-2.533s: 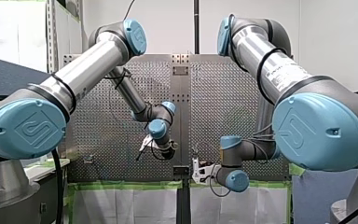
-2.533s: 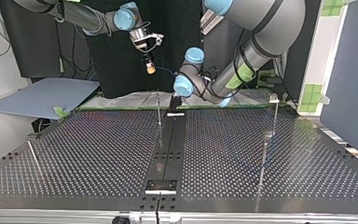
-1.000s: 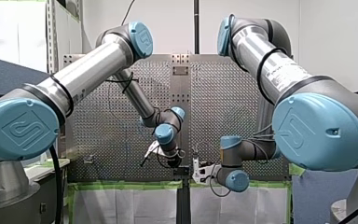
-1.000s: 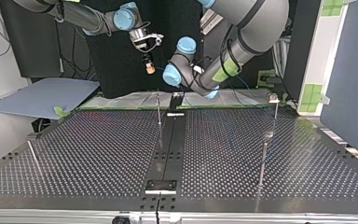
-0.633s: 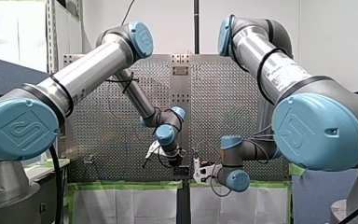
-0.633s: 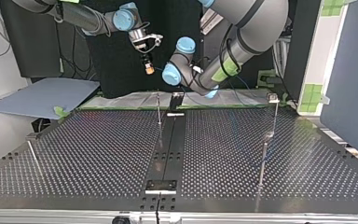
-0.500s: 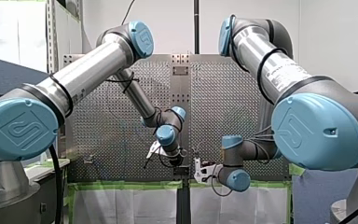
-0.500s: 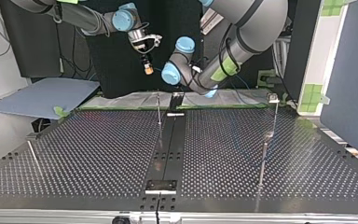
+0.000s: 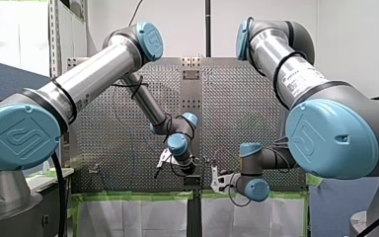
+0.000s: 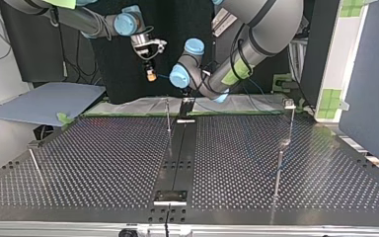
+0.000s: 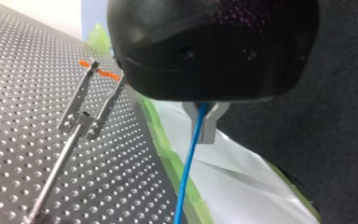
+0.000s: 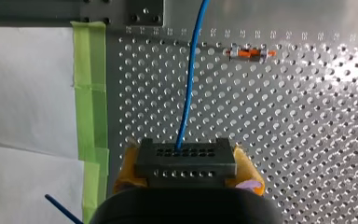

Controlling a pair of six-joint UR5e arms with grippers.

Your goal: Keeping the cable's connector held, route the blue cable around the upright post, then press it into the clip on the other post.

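A perforated table (image 10: pixel 94 163) was seen in the top view, split down its middle by a dark strip (image 10: pixel 177 148) — a small metal plate (image 10: pixel 170 197) was fixed at the strip's near end. Green tape (image 12: pixel 89 84) was laid along the table's edge, with white sheeting (image 12: pixel 23 93) spread just beside it. A blue-grey board (image 10: pixel 44 101) was set at the top view's left — a black backdrop (image 10: pixel 118 74) was seen behind the table.
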